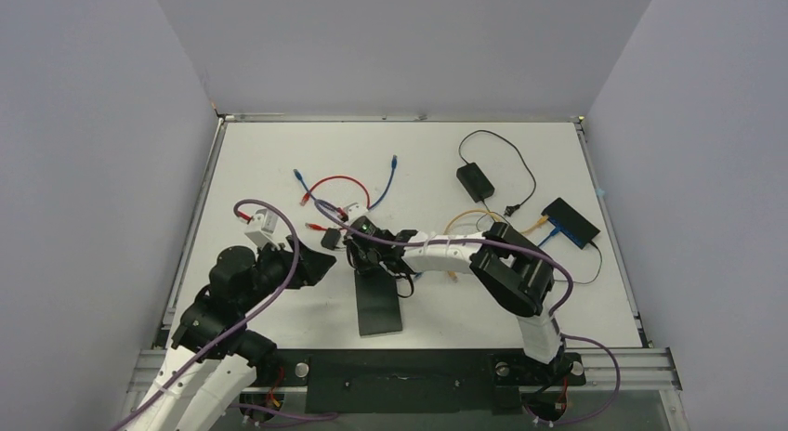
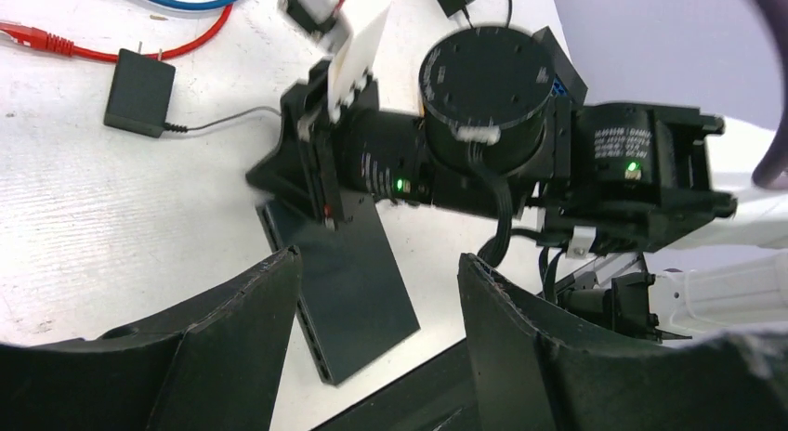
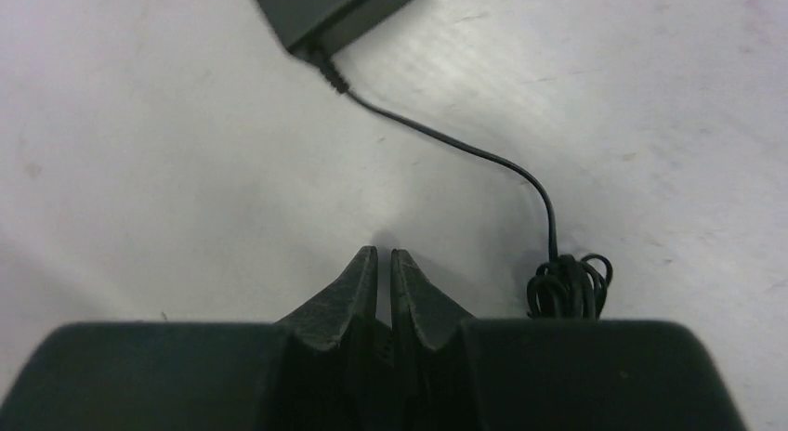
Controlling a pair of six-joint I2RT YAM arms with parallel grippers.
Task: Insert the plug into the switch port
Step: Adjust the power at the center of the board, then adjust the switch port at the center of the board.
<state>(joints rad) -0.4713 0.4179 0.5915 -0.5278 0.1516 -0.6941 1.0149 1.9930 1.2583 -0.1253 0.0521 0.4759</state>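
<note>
**Beside the switch [image 1: 379, 306]: right jaws clenched, plug unclaimed**

At its far end the right gripper [image 3: 384, 254] has its jaws pressed together, nothing seen between them. Just left of the switch the left gripper [image 2: 379, 257] hangs released. Beyond that far end, leftward, the red plug [image 2: 39, 38] lies untouched. Likely light: rigid shell, frail latch, springy cable [image 1: 339, 178]. Pinch the shell's flat sides, not the cable.

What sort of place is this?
Likely a robotics lab test cell: a white table walled by grey panels, a left arm and right arm bolted at its near edge, a red network cable and switch.
</note>
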